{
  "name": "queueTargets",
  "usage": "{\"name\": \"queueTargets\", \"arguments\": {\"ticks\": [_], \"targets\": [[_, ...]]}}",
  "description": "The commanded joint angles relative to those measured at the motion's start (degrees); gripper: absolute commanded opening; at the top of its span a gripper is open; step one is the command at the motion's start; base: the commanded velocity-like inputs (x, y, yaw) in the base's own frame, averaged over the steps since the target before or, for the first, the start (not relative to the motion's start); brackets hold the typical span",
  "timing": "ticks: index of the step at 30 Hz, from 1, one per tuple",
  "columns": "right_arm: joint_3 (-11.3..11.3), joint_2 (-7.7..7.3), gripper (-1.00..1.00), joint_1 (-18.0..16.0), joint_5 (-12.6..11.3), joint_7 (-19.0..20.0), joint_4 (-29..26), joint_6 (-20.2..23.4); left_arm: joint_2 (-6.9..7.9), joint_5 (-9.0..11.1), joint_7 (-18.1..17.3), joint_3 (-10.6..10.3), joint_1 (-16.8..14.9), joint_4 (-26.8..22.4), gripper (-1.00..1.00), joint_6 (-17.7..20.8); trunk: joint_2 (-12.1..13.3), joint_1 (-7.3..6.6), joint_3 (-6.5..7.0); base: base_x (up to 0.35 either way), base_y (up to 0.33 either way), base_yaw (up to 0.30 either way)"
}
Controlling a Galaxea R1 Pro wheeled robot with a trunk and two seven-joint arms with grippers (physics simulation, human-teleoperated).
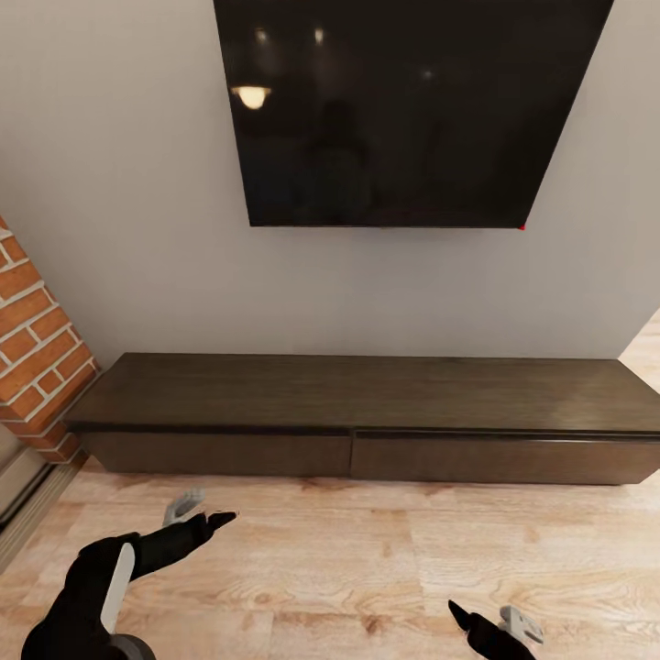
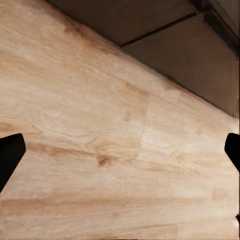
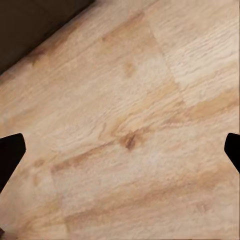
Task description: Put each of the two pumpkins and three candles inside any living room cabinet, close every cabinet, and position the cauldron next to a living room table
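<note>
While we stand on the light wooden plank floor (image 1: pixel 367 550), we face the long low dark-brown wooden cabinet (image 1: pixel 367 412) that sits against the plain grey wall (image 1: pixel 137 229). Its two flat drawer fronts are both pushed in, and they meet at a thin line near the middle. Its top has nothing on it. A big flat black screen (image 1: pixel 403 110) hangs on the wall above the cabinet. A red brick post (image 1: pixel 37 348) stands by the cabinet's left end.

Our black left gripper (image 1: pixel 194 515) hangs over the floor, near the front of the left drawer but not touching it. Its two fingers are spread wide with nothing between them; in the left wrist view the black fingertips (image 2: pixel 11 155) sit far apart over the planks, with the dark cabinet front (image 2: pixel 185 55) just past them.

Our black right gripper (image 1: pixel 486 623) hangs low over the floor, farther back from the right drawer. Its fingers are spread wide too and hold nothing. In the right wrist view its fingertips (image 3: pixel 11 152) sit far apart over the planks, with a dark corner of the cabinet beyond.
</note>
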Motion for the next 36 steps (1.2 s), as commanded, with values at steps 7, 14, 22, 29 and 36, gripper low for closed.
{"name": "queueTargets", "arguments": {"ticks": [7,14,22,29,36], "targets": [[-3.2,0.65,1.0,0.0,-1.2,11.3,-5.9,8.1,0.61,0.7,-8.4,1.8,-0.1,7.8,1.0,-8.8,0.0,-0.01,-0.05,0.0,0.0,0.0],[-3.0,0.99,1.0,0.0,-1.4,12.5,-5.9,8.5,0.62,0.7,-20.0,1.3,-0.1,-0.2,1.0,1.7,0.0,-0.01,-0.05,0.0,0.0,0.0],[-3.2,1.26,1.0,0.0,-1.7,13.0,-5.8,8.5,0.84,0.6,-28.4,1.5,-0.1,-3.5,1.0,6.7,0.0,-0.01,-0.05,0.0,0.0,0.0],[-3.1,1.34,1.0,0.0,-1.8,13.2,-5.8,8.1,0.87,0.6,-29.8,1.6,-0.1,-3.7,1.0,7.0,0.0,-0.01,-0.05,0.0,0.0,0.0],[-3.0,2.23,1.0,0.0,-1.7,13.1,-5.8,7.8,0.87,0.6,-29.9,1.6,-0.1,-3.7,1.0,7.6,0.0,-0.01,-0.05,-0.028,0.046,0.0]]}}
